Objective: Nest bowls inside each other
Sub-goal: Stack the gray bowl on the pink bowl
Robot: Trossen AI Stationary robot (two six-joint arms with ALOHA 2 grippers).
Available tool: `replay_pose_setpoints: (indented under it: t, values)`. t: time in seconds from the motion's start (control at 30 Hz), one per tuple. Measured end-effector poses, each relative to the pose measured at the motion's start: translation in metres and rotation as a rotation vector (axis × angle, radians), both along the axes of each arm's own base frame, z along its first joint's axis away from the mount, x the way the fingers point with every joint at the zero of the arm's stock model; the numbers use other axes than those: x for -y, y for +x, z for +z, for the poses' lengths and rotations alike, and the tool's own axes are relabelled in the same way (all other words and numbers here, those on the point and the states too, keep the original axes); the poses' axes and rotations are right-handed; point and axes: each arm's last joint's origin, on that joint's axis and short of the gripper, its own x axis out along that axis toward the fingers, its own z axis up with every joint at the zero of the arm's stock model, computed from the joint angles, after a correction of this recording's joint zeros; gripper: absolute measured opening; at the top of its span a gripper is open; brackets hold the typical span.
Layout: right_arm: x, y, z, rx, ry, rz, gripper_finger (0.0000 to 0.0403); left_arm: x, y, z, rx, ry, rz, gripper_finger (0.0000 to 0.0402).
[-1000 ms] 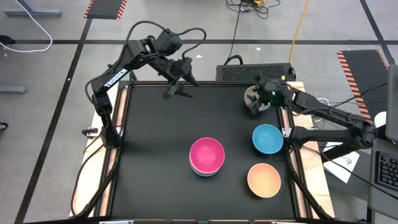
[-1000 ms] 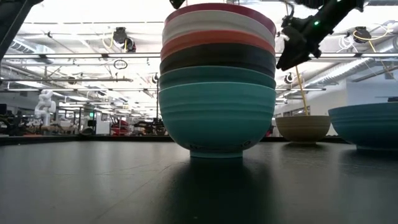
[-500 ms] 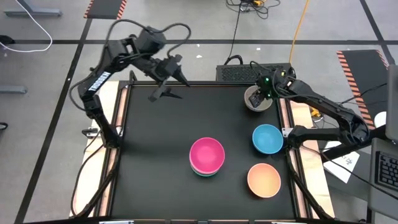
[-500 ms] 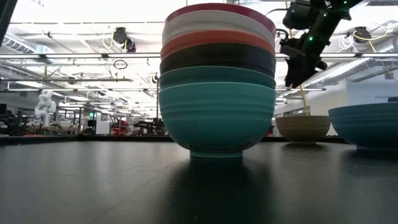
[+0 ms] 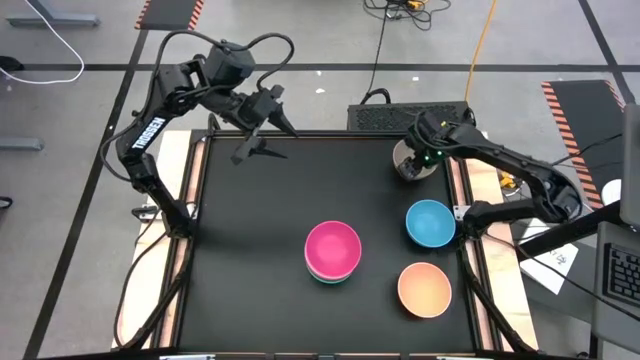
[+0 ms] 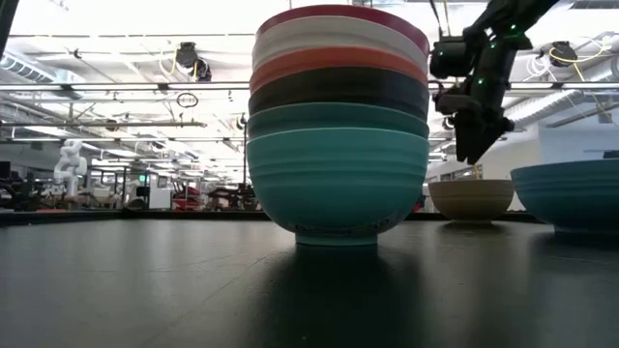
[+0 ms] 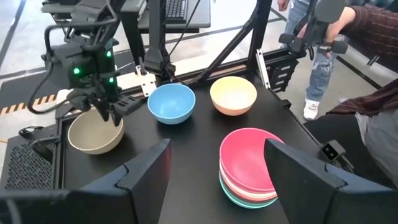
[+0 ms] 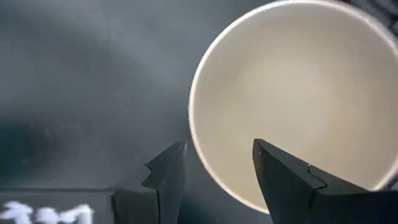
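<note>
The right gripper [image 5: 418, 158] hangs with fingers spread over the rim of the grey-brown bowl [image 5: 410, 160] at the surface's [image 5: 250, 250] far right corner, one finger [image 8: 283, 171] inside the rim, one outside; contact is unclear. The left gripper [image 5: 262, 135], also spread, hovers empty over the far left edge. Mid-surface stands the stack [image 5: 333, 252], magenta on top; the blue bowl [image 5: 430, 223] and peach-orange bowl [image 5: 425, 288] sit right of it. From above, the stack's lower bowls are mostly hidden.

Dark jointed arms, black cables, green lights
</note>
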Motion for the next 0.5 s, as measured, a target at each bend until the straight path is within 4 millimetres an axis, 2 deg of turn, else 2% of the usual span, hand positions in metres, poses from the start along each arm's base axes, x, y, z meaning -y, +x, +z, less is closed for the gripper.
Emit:
replay_pose_setpoints:
  t: [0.5]
  values:
    - [-0.0036,0.0022,-0.0035,0.047,0.114,0.038,0.0176,-0.0001,-0.0002,-0.0002,-0.002,0.002,-0.001,0.0263]
